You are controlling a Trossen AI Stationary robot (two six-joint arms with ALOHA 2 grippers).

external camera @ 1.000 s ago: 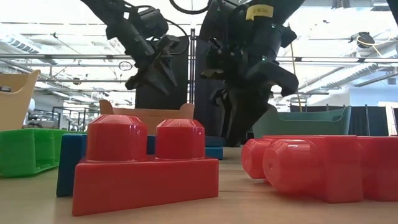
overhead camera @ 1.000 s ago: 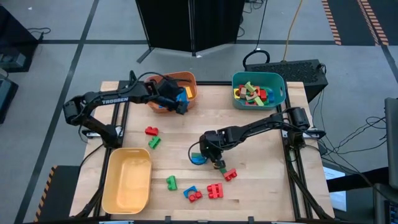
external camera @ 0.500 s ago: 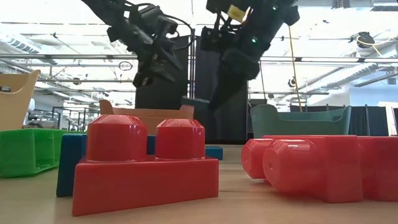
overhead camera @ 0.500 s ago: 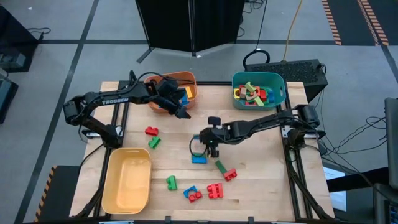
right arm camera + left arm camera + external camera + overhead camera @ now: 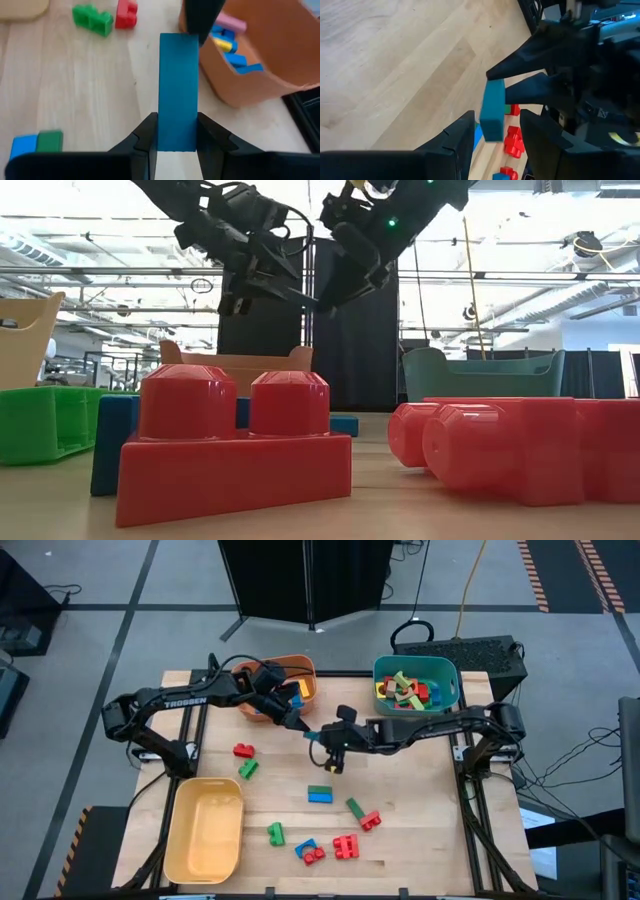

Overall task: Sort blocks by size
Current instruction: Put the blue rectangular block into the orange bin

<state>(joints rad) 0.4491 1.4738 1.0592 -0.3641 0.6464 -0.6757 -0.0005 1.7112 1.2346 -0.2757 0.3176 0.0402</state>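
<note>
Mid-handover: blue bar (image 5: 178, 90) pinched between right fingers (image 5: 145, 135), far end reaching between spread left fingers (image 5: 457, 137), above counter (image 5: 400, 790) beside orange bin (image 5: 300, 670). Next, probably: close left, release right.

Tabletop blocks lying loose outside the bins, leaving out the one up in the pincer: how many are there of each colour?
Red blocks: 4
Green blocks: 4
Blue blocks: 2
Total: 10
Left out: the blue bar held in the right pincer.
</note>
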